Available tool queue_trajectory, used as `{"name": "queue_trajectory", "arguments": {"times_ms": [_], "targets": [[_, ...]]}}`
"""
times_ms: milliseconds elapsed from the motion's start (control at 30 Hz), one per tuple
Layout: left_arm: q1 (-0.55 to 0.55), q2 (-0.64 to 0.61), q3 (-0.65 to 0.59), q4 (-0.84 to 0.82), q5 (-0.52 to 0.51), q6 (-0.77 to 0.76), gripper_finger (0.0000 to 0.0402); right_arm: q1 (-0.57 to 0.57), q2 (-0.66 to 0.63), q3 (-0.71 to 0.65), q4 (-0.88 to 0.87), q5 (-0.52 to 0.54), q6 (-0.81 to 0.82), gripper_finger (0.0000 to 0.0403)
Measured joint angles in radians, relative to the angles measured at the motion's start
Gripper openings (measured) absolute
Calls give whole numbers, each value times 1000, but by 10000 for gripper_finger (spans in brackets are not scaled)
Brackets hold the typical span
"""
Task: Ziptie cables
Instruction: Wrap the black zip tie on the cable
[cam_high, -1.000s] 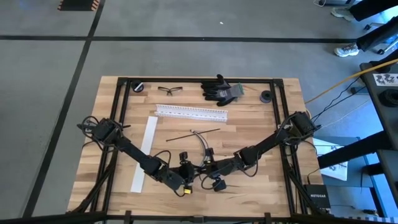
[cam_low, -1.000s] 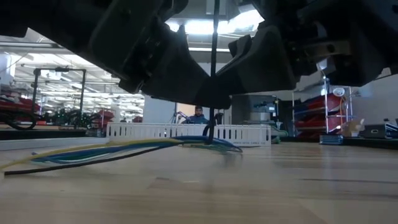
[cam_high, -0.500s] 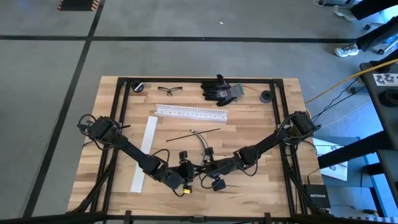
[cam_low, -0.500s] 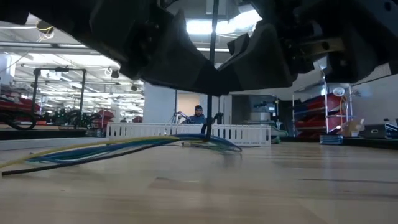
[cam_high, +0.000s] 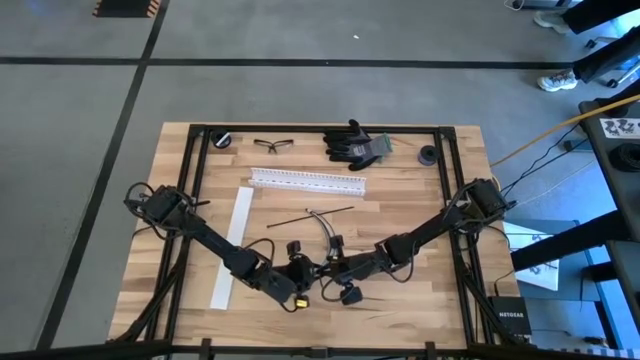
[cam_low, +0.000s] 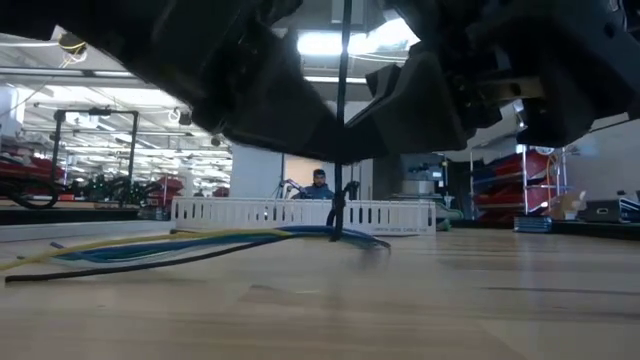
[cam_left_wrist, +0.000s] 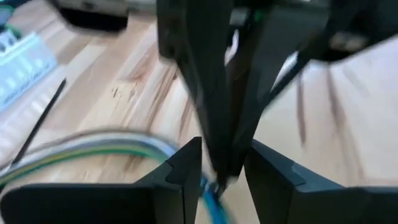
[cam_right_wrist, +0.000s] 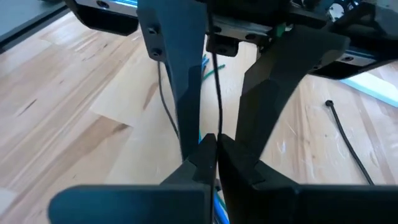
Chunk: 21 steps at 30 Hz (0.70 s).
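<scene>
The cables (cam_high: 325, 228) are a curved bundle of thin wires lying on the wood. They look pale grey from above and yellow, blue, green and black in the low view (cam_low: 200, 238). A thin black zip tie strand (cam_low: 343, 120) rises upright from the bundle. Both grippers meet over it near the table's near-middle. My right gripper (cam_right_wrist: 216, 146) is shut on the strand. My left gripper (cam_left_wrist: 224, 168) is open, and its fingers (cam_right_wrist: 174, 68) stand on either side of the strand and of the right gripper's fingers. My right gripper pinches the black zip tie strand (cam_right_wrist: 217, 127) between its two fingertips, well above the bundle. The strand runs straight and upright past the fingers, and its lower end (cam_low: 336, 220) meets the cables on the table.
A loose black zip tie (cam_high: 315, 212) lies just beyond the bundle. A flat white strip (cam_high: 232, 245) lies to the left, with a white slotted rail (cam_high: 307, 180) farther back. Black gloves (cam_high: 355, 145), safety glasses (cam_high: 273, 145) and two dark rolls (cam_high: 222, 140) sit along the far edge. A person (cam_low: 318, 183) is in the room behind.
My left gripper has edged a little toward the table's right, closer around the upright strand. My right gripper has kept its hold, and the strand still stands upright.
</scene>
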Motion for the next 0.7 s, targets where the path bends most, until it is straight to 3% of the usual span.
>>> {"name": "queue_trajectory", "arguments": {"times_ms": [533, 700], "targets": [[7, 45, -6, -6, -11, -45, 99, 0, -3, 24, 0, 10, 6, 0], [8, 45, -5, -5, -16, -41, 77, 0, -3, 24, -6, 10, 6, 0]]}}
